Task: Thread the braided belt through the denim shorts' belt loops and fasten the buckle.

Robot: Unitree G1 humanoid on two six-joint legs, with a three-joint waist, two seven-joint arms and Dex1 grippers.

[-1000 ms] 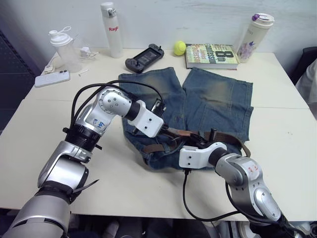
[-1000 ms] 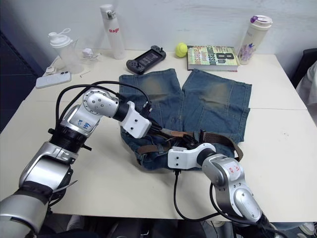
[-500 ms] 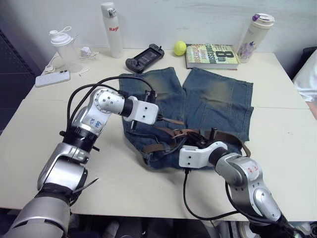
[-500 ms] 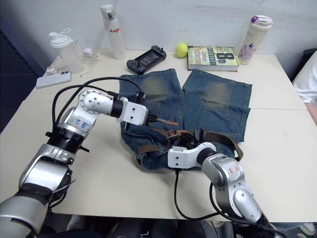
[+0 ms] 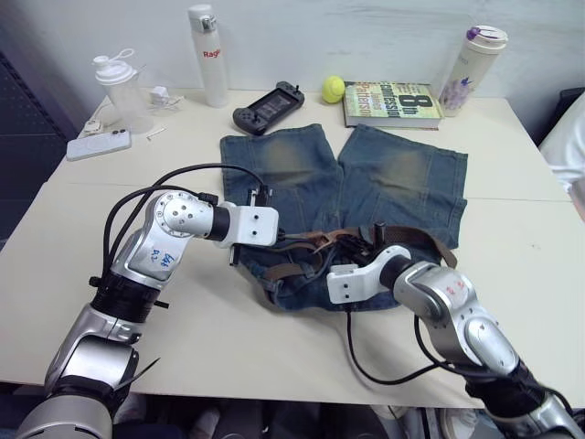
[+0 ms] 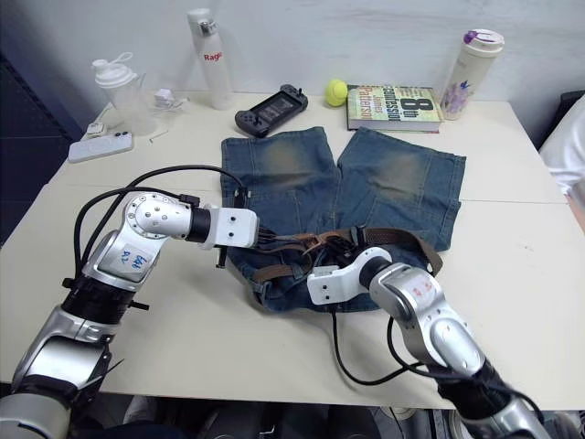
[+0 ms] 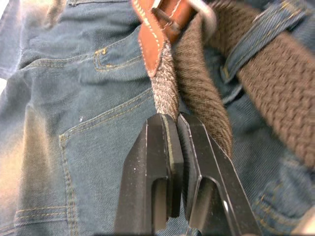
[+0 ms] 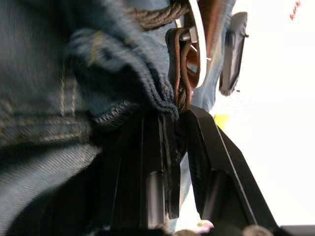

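The denim shorts (image 5: 402,174) lie flat on the table, legs pointing away and the waistband bunched at the near side. The braided belt (image 5: 416,240) runs brown along that waistband. My left gripper (image 7: 171,118) is shut on the braided strap just below its tan leather tip, beside the silver buckle (image 7: 206,12) and a belt loop (image 7: 251,42) with the belt under it. From the near side, my right gripper (image 8: 179,115) pinches the leather belt end at the buckle (image 8: 198,39), together with the waistband's edge. The two grippers (image 5: 291,240) (image 5: 354,251) are a hand's width apart.
Along the table's far edge stand a shaker cup (image 5: 119,87), a white bottle (image 5: 206,55), a game controller (image 5: 267,105), a tennis ball (image 5: 332,89), a book (image 5: 391,103) and a tumbler (image 5: 471,64). A phone (image 5: 98,144) lies far left. A person's sleeve (image 5: 569,146) shows at the right edge.
My left gripper has come down and toward me over the waistband, still holding the belt's end and drawing it leftward. The right gripper has shifted slightly toward the waistband.
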